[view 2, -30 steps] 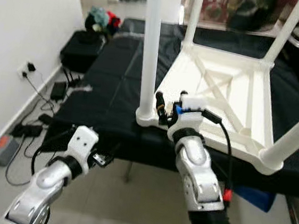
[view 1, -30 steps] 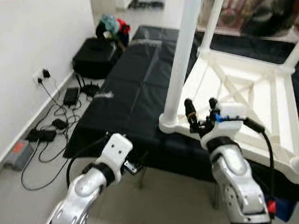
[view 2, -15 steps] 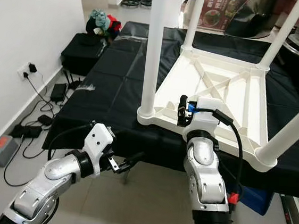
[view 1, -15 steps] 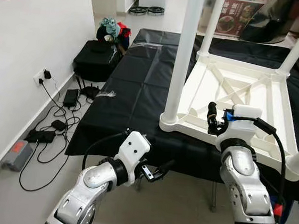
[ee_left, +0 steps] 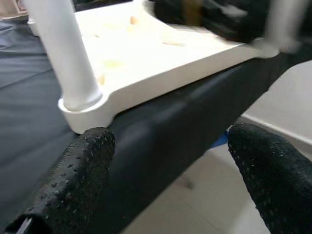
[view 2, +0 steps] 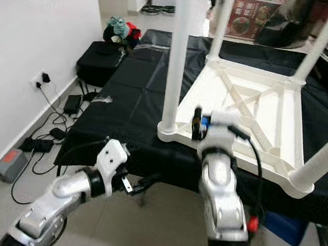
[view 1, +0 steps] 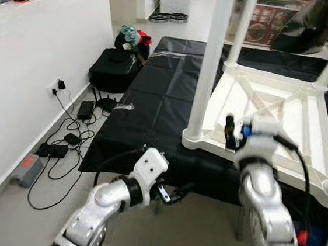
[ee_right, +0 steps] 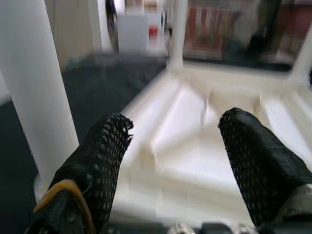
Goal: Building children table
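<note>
White children's table [view 1: 270, 119] upside-down on black-covered bench [view 1: 154, 104], right gripper [view 1: 231, 132] fingers spread at its near rim, left gripper [view 1: 181, 190] fingers spread at 7 o'clock in front of bench edge.

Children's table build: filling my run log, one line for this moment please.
table: upside down on black cloth | right end effector: open, at near rim | left end effector: open, in front of edge
</note>
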You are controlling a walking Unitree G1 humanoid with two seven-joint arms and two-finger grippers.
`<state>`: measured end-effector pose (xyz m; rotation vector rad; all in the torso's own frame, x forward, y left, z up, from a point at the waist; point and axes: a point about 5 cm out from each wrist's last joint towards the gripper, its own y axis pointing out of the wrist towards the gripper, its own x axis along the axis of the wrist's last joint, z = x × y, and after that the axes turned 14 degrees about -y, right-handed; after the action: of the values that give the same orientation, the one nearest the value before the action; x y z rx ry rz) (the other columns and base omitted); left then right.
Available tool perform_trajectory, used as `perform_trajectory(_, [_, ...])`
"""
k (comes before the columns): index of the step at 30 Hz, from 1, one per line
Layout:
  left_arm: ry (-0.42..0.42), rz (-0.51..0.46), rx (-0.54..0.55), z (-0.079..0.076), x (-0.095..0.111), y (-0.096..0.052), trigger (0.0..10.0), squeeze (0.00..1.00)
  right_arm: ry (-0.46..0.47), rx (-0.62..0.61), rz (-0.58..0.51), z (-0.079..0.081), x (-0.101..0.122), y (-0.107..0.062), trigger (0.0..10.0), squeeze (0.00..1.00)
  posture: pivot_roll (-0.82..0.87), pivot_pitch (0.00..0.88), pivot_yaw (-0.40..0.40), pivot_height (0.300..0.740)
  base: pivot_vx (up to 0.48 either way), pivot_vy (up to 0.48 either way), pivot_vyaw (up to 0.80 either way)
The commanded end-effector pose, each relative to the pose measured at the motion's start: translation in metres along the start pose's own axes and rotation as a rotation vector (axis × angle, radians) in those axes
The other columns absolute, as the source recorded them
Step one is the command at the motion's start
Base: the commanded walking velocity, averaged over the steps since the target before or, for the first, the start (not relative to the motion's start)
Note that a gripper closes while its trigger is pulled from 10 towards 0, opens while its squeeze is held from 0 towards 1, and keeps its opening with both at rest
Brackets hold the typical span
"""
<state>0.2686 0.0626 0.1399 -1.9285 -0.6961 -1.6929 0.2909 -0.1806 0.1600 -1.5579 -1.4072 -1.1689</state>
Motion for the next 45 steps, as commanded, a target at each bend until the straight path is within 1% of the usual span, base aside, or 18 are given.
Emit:
perform_trajectory(1, [0.004,-0.008,0.033,0.01,0.002,0.001,10.0,0.0,0.012,0.013,0.005,0.001,-0.004,-0.007,10.0,0.0,0.07,0.036,-0.004,0.74,0.0,0.0,-0.79])
perform_trajectory(2, [0.004,-0.008,0.033,0.01,0.002,0.001,10.0,0.0,0.012,0.013,0.005,0.001,-0.004,-0.007,10.0,0.0,0.07,0.036,-0.004,0.74,0.0,0.0,-0.79])
perform_trajectory(5, [0.057,-0.042,0.083,0.024,0.016,0.011,10.0,0.0,0.013,0.042,0.006,0.005,-0.008,-0.022,10.0,0.0,0.06,0.044,-0.002,0.74,0.0,0.0,-0.79])
perform_trajectory(7, [0.074,-0.046,0.092,0.027,0.019,0.013,10.0,0.0,0.012,0.042,0.003,0.006,-0.008,-0.024,10.0,0.0,0.06,0.044,-0.002,0.74,0.0,0.0,-0.79])
perform_trajectory(8, [0.082,-0.065,0.086,0.031,0.027,0.019,10.0,0.0,0.014,0.066,-0.003,0.01,-0.007,-0.028,10.0,0.0,0.06,0.044,0.003,0.74,0.0,0.0,-0.79])
perform_trajectory(11, [0.085,-0.075,0.084,0.032,0.031,0.022,10.0,0.0,0.019,0.078,-0.006,0.012,-0.007,-0.03,10.0,0.0,0.06,0.046,0.005,0.74,0.0,0.0,-0.79])
perform_trajectory(14, [0.101,-0.102,0.068,0.035,0.044,0.031,10.0,0.0,0.015,0.109,-0.002,0.02,-0.009,-0.036,10.0,0.0,0.06,0.049,0.008,0.74,0.0,0.0,-0.79])
perform_trajectory(16, [0.101,-0.102,0.068,0.035,0.044,0.031,10.0,0.0,0.015,0.109,-0.002,0.02,-0.009,-0.036,10.0,0.0,0.06,0.049,0.008,0.74,0.0,0.0,-0.79])
perform_trajectory(19, [0.115,-0.132,0.036,0.03,0.055,0.045,10.0,0.0,0.005,0.139,0.008,0.026,-0.011,-0.041,10.0,0.0,0.06,0.049,0.008,0.74,0.0,0.0,-0.79])
perform_trajectory(23, [0.117,-0.139,0.031,0.029,0.057,0.048,10.0,0.0,0.01,0.145,0.01,0.027,-0.011,-0.043,10.0,0.0,0.06,0.049,0.008,0.74,0.0,0.0,-0.79])
perform_trajectory(24, [0.119,-0.149,0.012,0.025,0.06,0.054,10.0,0.0,0.005,0.153,0.008,0.028,-0.011,-0.044,10.0,0.0,0.06,0.049,0.012,0.74,0.0,0.0,-0.79])
perform_trajectory(25, [0.119,-0.149,0.012,0.025,0.06,0.054,10.0,0.0,0.005,0.153,0.008,0.028,-0.011,-0.044,10.0,0.0,0.06,0.049,0.012,0.74,0.0,0.0,-0.79])
perform_trajectory(28, [0.105,-0.199,-0.05,0.01,0.071,0.072,10.0,0.0,-0.006,0.162,-0.016,0.029,-0.007,-0.045,10.0,0.0,0.05,0.051,0.018,0.74,0.0,0.0,-0.47])
perform_trajectory(29, [0.105,-0.199,-0.05,0.01,0.071,0.072,10.0,0.0,-0.006,0.162,-0.016,0.029,-0.007,-0.045,10.0,0.0,0.05,0.051,0.018,0.74,0.0,0.0,0.0])
perform_trajectory(31, [0.103,-0.212,-0.07,0.002,0.073,0.077,10.0,0.0,0.024,0.158,-0.031,0.03,-0.003,-0.043,10.0,0.0,0.05,0.049,0.015,0.74,0.0,0.0,0.0])
perform_trajectory(40, [0.11,-0.218,-0.06,0.002,0.07,0.079,10.0,0.0,0.015,0.164,-0.043,0.031,-0.001,-0.041,10.0,0.0,0.06,0.051,0.013,0.74,0.0,0.0,0.0])
perform_trajectory(44, [0.099,-0.252,-0.049,0.005,0.078,0.079,10.0,0.0,0.013,0.158,-0.019,0.031,-0.004,-0.044,10.0,0.0,0.06,0.052,0.016,0.74,0.0,0.0,-0.19])
perform_trajectory(45, [0.091,-0.27,-0.053,0.002,0.079,0.078,10.0,0.0,0.01,0.154,0.0,0.031,-0.008,-0.045,10.0,0.0,0.06,0.054,0.014,0.74,0.0,0.0,-0.77])
